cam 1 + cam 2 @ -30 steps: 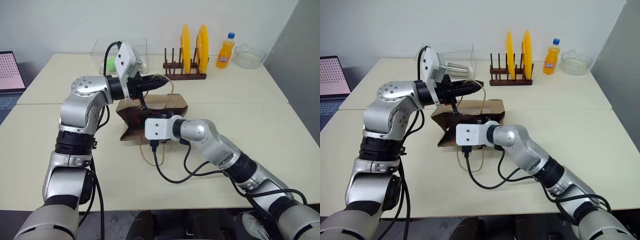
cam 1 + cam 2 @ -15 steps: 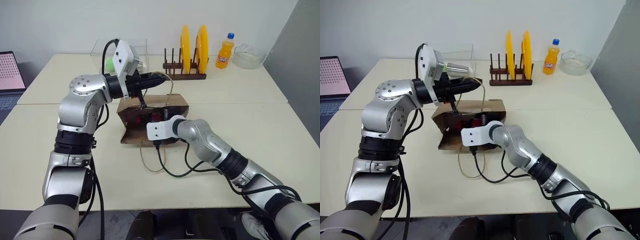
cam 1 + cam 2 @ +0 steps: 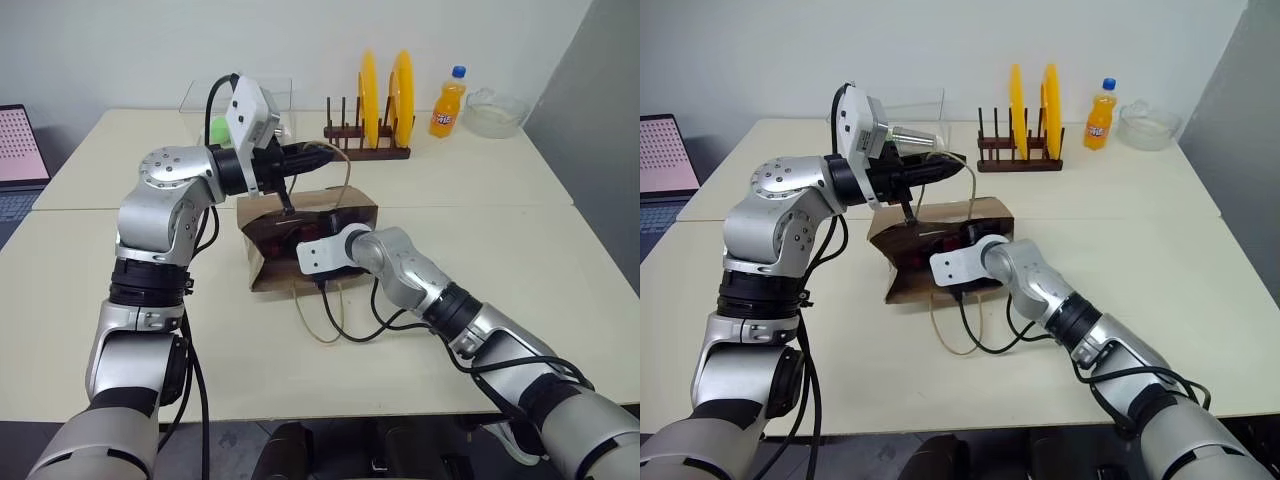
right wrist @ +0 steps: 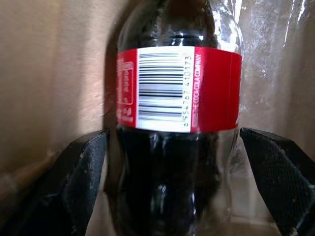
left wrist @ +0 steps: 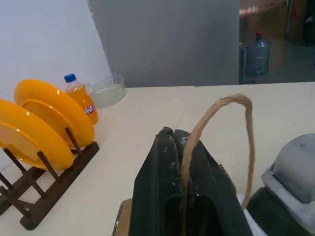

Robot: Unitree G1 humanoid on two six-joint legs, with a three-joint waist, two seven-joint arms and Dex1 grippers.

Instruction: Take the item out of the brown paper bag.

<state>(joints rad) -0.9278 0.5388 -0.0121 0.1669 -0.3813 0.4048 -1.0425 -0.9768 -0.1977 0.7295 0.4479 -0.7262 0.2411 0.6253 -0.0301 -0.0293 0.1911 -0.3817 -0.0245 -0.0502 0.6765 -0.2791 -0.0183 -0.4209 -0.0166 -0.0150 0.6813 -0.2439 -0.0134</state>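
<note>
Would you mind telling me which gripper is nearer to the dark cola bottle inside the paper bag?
Right. The right gripper is inside the brown paper bag, open, straddling the cola bottle; the left gripper pinches the bag's handle above.

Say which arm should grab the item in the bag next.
Right. Its open gripper already straddles the dark bottle inside the brown paper bag; the left gripper is shut on a handle.

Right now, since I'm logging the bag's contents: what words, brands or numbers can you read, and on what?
"COCA-COLA COMPANY": runs sideways on the red label of the item, a dark cola bottle inside the brown paper bag.
"954767 410173": barcode digits on the same label, partly blurred, so uncertain.
Small print left of the barcode: too blurred to read.
Orange soda bottle label: too small to read.
</note>
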